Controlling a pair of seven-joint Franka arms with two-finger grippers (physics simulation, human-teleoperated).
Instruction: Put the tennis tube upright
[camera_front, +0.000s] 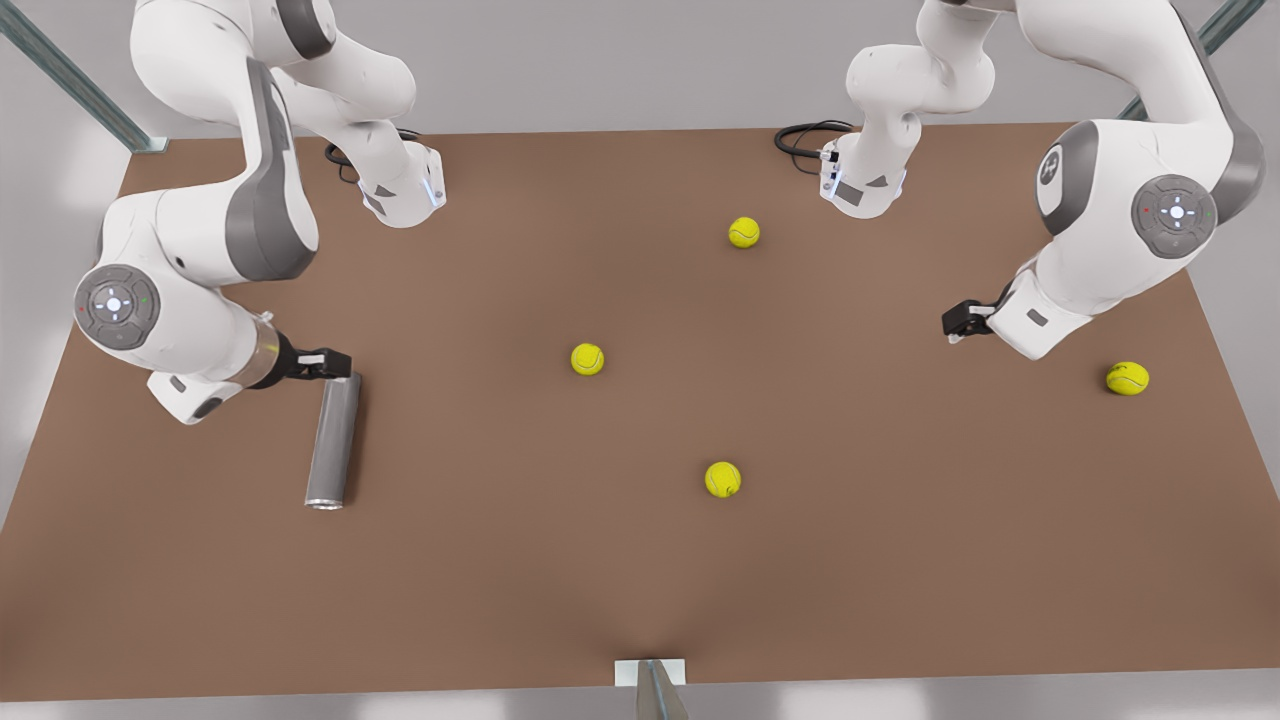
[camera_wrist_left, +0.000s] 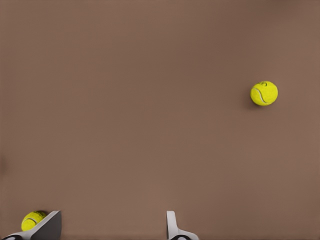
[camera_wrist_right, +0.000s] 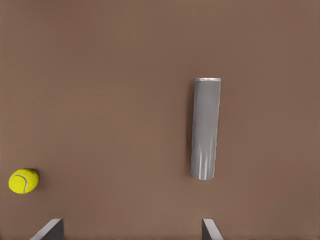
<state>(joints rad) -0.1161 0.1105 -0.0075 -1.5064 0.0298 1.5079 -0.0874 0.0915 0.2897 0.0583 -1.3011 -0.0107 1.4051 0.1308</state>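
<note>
The tennis tube (camera_front: 333, 440) lies flat near the table's (camera_front: 500, 600) edge on the front view's left, its silvery rim towards the near edge. A ball (camera_front: 722, 479) rests well apart from it, mid-table. The right gripper (camera_front: 325, 362) hangs by the tube's plain far end, fingers spread wide, holding nothing. The tube is round and smooth, so an off-centre pinch could roll it aside, and a grip at the very end could let it swing or slip while it is tipped up. Farther off, the left gripper (camera_front: 960, 320) waits near the opposite edge, also wide open and empty.
</note>
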